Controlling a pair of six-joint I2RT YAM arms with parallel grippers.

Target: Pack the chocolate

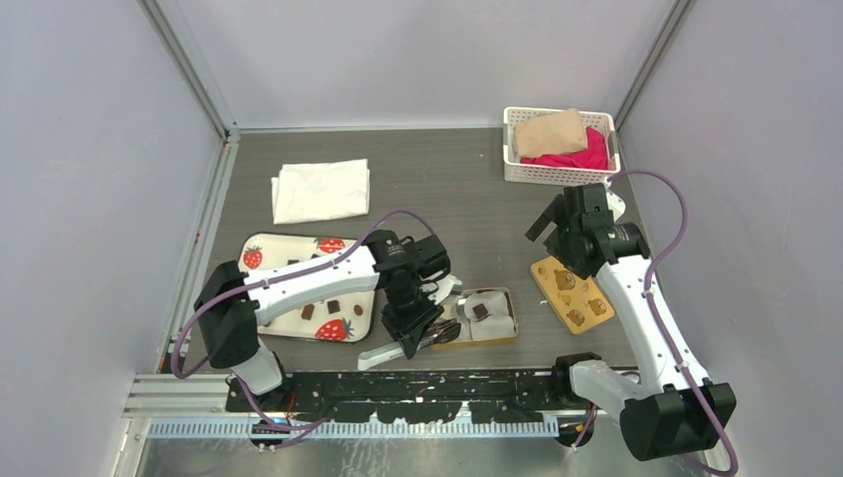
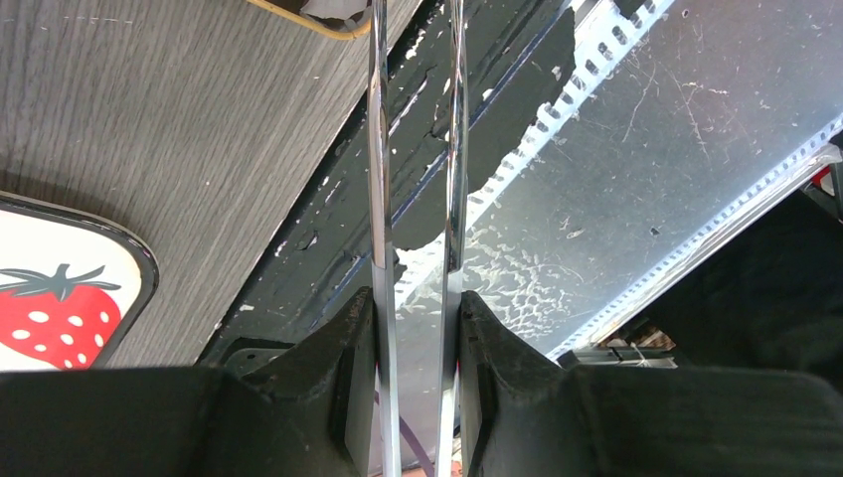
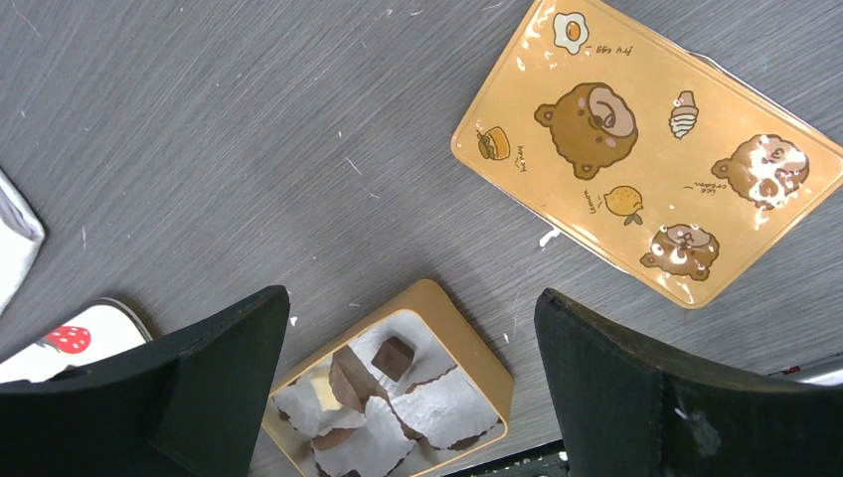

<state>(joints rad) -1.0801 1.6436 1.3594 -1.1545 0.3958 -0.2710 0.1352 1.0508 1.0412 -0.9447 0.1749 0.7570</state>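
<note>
Several small dark chocolates (image 1: 333, 304) lie on the strawberry-print tray (image 1: 260, 279). One dark square chocolate (image 1: 480, 311) sits in a paper cup inside the open golden tin (image 1: 507, 320); it also shows in the right wrist view (image 3: 395, 356). My left gripper (image 1: 413, 320) is shut on metal tongs (image 1: 386, 354), low between the tray and the tin. In the left wrist view the tongs' two blades (image 2: 376, 149) run up from my left gripper (image 2: 418, 298); their tips are out of frame. My right gripper (image 1: 557, 214) is open and empty, above the table beyond the tin (image 3: 477, 348).
The golden bear-print lid (image 1: 572, 288) lies flat to the right of the tin, under my right arm. A white basket (image 1: 512, 169) with cloths stands at the back right. A folded white cloth (image 1: 321, 189) lies at the back left. The black rail (image 1: 398, 388) runs along the near edge.
</note>
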